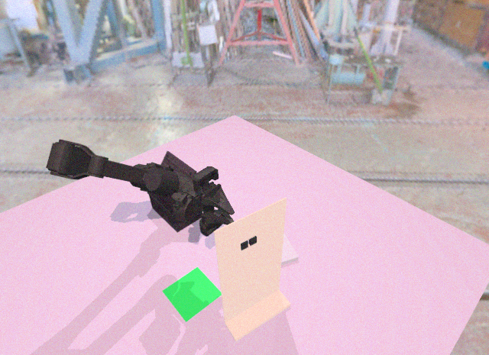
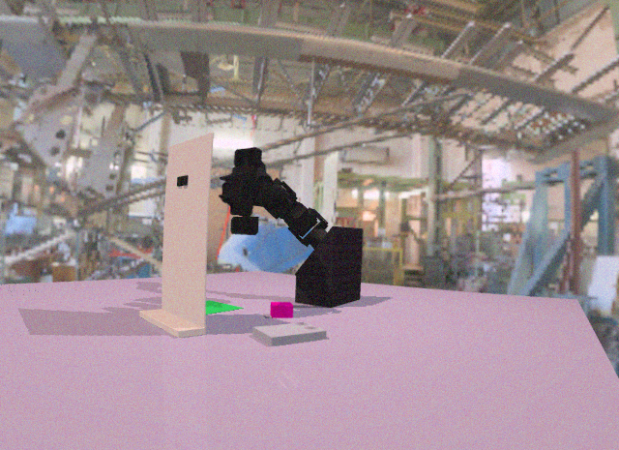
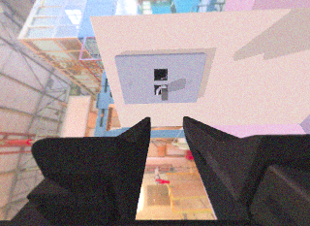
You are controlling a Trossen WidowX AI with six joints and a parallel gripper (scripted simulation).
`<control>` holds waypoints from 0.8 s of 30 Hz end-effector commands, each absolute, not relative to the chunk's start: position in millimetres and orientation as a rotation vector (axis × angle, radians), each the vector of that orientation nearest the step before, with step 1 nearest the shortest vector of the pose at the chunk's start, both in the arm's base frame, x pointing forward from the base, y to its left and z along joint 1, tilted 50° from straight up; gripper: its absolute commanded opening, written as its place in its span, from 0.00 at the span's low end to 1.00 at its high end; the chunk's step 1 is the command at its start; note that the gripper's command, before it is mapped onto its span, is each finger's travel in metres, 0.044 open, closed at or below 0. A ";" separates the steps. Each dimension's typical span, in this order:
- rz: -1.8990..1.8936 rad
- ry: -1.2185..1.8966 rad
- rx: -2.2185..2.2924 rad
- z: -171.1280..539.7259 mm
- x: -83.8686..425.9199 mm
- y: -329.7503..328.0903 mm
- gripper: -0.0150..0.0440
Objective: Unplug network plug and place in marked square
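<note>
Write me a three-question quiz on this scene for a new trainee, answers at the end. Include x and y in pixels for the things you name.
1. Multiple choice. What colour is the marked square (image 1: 193, 298) (image 2: 220, 308) on the table (image 1: 375, 244) (image 2: 399, 385)?
A) red
B) green
C) yellow

2. True or false. The pincer (image 1: 233, 217) (image 2: 221, 188) (image 3: 167, 120) has nothing between its fingers.

3. Fill the gap. Seen from the top view, the upright panel (image 1: 252, 276) (image 2: 185, 240) (image 3: 232, 42) shows ____ small black squares (image 1: 244, 245) (image 2: 182, 181) side by side.

Key: 1 B; 2 true; 3 two.
</note>
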State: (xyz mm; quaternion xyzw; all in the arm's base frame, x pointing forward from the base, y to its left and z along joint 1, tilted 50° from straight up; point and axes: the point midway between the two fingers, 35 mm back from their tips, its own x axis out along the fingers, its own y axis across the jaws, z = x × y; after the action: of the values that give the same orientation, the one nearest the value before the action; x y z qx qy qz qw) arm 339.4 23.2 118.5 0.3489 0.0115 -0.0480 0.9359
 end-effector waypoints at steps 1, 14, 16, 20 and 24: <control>-0.095 0.021 0.708 119.8 345.6 21.8 0.52; -0.095 0.020 0.708 123.1 365.4 17.6 0.52; -0.095 0.020 0.708 123.7 368.5 16.8 0.52; -0.095 0.019 0.708 124.7 374.5 15.2 0.52; -0.095 0.019 0.707 125.8 380.5 13.5 0.52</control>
State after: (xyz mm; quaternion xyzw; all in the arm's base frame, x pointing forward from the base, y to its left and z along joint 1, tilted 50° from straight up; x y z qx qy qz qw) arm 375.4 15.5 125.6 0.3491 0.0083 -0.0458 0.9359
